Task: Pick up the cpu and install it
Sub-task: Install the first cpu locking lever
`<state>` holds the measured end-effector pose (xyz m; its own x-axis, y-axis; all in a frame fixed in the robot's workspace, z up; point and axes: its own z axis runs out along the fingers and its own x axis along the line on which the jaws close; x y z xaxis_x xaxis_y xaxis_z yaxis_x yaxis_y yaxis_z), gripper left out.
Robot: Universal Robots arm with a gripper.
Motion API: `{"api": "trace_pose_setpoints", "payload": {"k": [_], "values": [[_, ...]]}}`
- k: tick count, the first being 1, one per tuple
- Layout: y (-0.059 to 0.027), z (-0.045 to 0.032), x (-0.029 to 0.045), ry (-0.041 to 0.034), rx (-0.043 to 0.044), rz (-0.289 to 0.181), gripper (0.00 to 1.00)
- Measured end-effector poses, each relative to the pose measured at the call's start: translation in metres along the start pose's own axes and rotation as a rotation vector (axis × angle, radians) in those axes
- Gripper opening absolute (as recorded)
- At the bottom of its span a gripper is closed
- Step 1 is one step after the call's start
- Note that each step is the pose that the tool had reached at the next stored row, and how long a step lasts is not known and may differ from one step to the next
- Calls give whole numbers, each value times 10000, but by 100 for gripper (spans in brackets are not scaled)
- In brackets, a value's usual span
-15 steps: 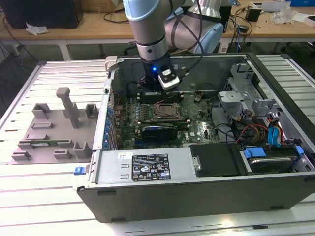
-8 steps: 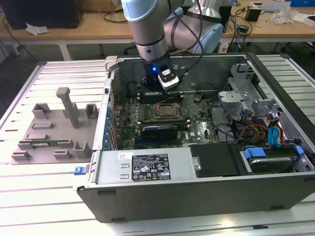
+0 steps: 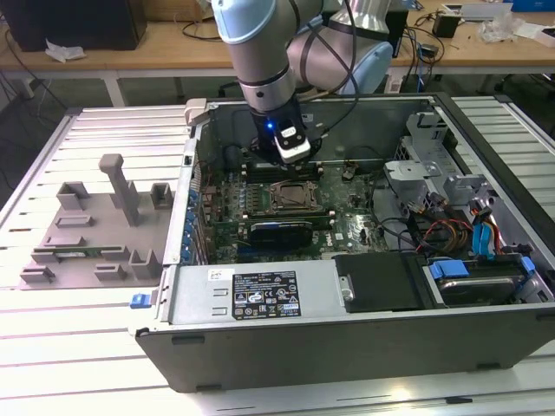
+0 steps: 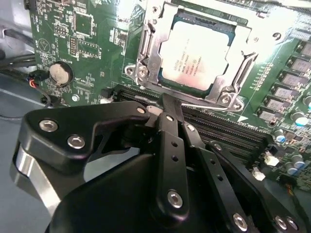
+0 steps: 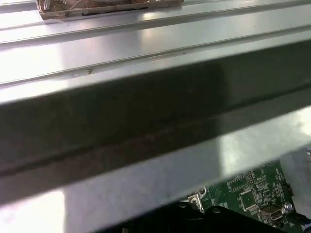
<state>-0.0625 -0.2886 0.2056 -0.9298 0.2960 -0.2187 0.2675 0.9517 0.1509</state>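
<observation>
I saw the cpu (image 4: 194, 57) seated in the socket frame (image 4: 146, 58) on the motherboard (image 4: 82, 43). The gripper (image 4: 167, 104) hung just beside the socket, its jaws closed together on nothing, inside the computer case (image 3: 347, 334).

This is a robotics lab or electronics workshop — the signs lie all around the open computer case (image 3: 364, 338). The case rests on its side on a table of ribbed aluminium slats (image 3: 78, 364), its motherboard (image 3: 347, 227) exposed, with coloured cables (image 3: 481, 238) bundled at its exterior-view right end. Beside the case, on the exterior view's left, sits a grey fixture tray (image 3: 91, 227) of moulded holders for parts. Behind the case runs a long wooden workbench (image 3: 156, 52) strewn with wires and small devices, and a robot arm (image 3: 260, 52) reaches down over the case — bench work, not a home or office.
</observation>
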Motion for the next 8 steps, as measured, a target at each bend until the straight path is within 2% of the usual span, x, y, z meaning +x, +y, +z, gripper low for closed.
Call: {"api": "trace_pose_setpoints", "payload": {"k": [8], "values": [[45, 31, 22, -63, 89, 400, 11]]}}
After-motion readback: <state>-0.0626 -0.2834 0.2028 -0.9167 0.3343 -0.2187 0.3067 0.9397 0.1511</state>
